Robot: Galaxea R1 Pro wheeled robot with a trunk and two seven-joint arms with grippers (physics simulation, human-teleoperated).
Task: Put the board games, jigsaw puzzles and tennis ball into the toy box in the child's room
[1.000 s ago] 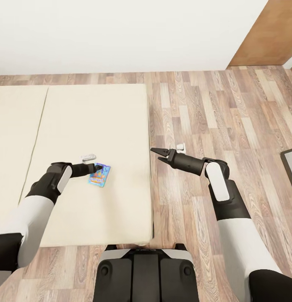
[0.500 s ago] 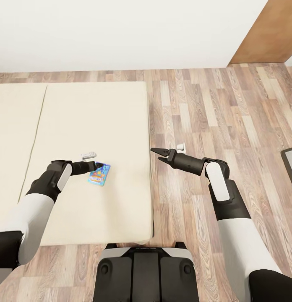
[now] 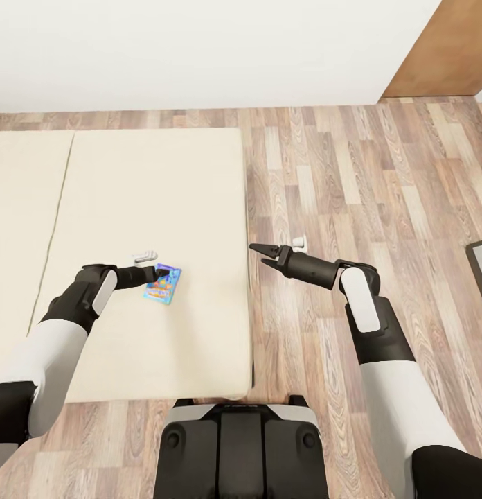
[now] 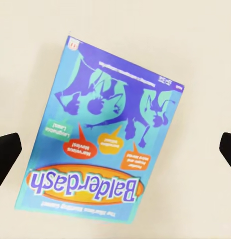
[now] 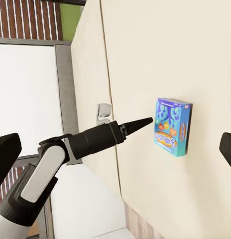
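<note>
The left gripper [image 3: 156, 274] is held spread above the flat blue Balderdash board game box [image 3: 163, 283], which lies on the cream bed mattress [image 3: 151, 194] near its right edge; nothing is gripped. The right gripper [image 3: 263, 254] is also spread and hangs over the wooden plank floor [image 3: 379, 180] just beside the mattress. A descent off the box's centre could push the flat box across the mattress rather than seize it. Compared with the earlier frame, the whole view is shifted slightly, so the camera is judged to have moved; the box is unmoved on the mattress.
</note>
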